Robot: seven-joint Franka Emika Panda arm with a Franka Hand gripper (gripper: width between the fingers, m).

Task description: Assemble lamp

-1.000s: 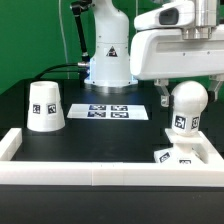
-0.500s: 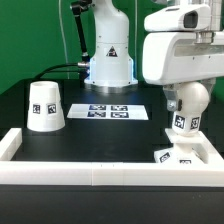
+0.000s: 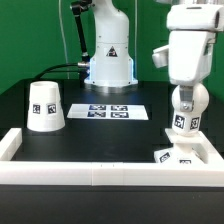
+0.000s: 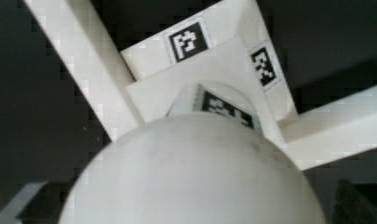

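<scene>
- The arm has barely moved but has turned the gripper [image 3: 188, 97], which still hangs straight over the bulb [image 3: 183, 118].
- The bulb itself has not moved. It stands upright on top of the flat base at the exterior view's right, inside the corner of the white rail frame [image 3: 90, 172].
- In the wrist view the bulb's dome fills the near field, with the base's tags beyond it. The dark fingers [image 4: 28, 205] sit spread wide at either side of the dome, apparently clear of it and holding nothing.
- The shade [image 3: 44, 106] rests mouth-down, well apart at the exterior view's left, and the marker board [image 3: 110, 111] lies between.
- Judgement: the approach is about finished and the grasp on the bulb comes next. The bulb already sits in the base; adding the shade is not yet done.
</scene>
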